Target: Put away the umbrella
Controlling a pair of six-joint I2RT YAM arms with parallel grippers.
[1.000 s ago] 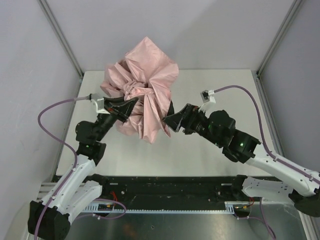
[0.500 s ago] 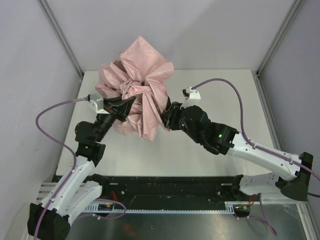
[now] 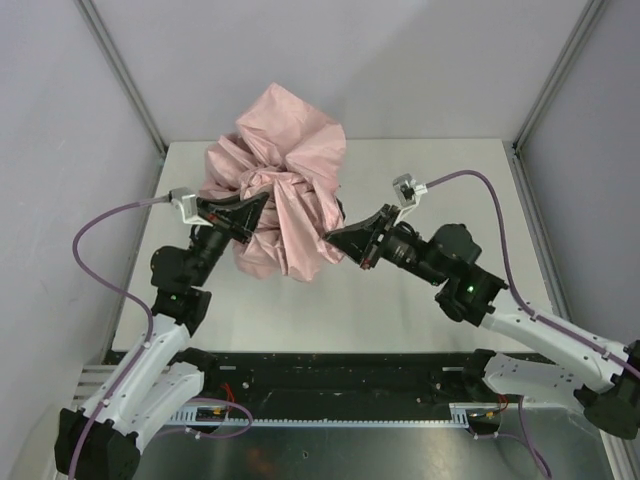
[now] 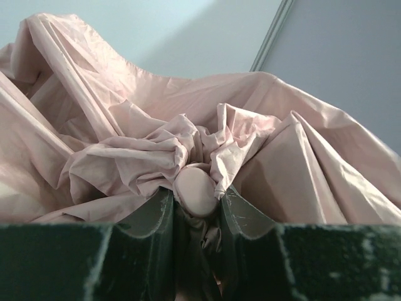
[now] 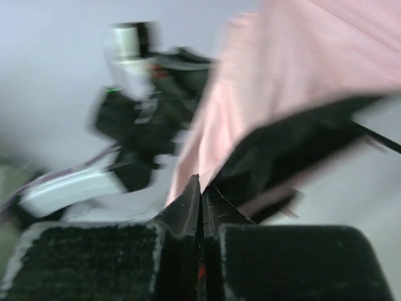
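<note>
1. Firstly, the left gripper (image 4: 195, 195) is seen with its jaws partly apart and clamped on a rounded pink knob (image 4: 194, 187) of the umbrella (image 3: 285, 195). Crumpled pink fabric is bunched tightly around the knob and spills over both fingers.
2. The right gripper (image 5: 200, 185) is shown with its fingers pressed fully together, no gap being left between them. Its tips are set against the edge of the canopy, where the dark lining (image 5: 276, 160) meets the pink cloth. Whether a fold is pinched there cannot be told, since the right wrist view is blurred.
3. The umbrella is held up off the table (image 3: 430, 290) between the two grippers, over the far left part of the surface. Its canopy is collapsed into a loose, crumpled bundle, with folds hanging down below the grippers.
4. A thin black rod (image 5: 376, 138) is seen running out from under the lining at the right of the right wrist view.
5. The left arm (image 5: 141, 119) is seen beyond the cloth from the right wrist, so the bundle lies between the two arms.
6. Purple cables (image 3: 110, 212) are looped from each wrist, clear of the fabric. The table is closed in by grey walls (image 3: 450, 60) at the back and sides.
</note>
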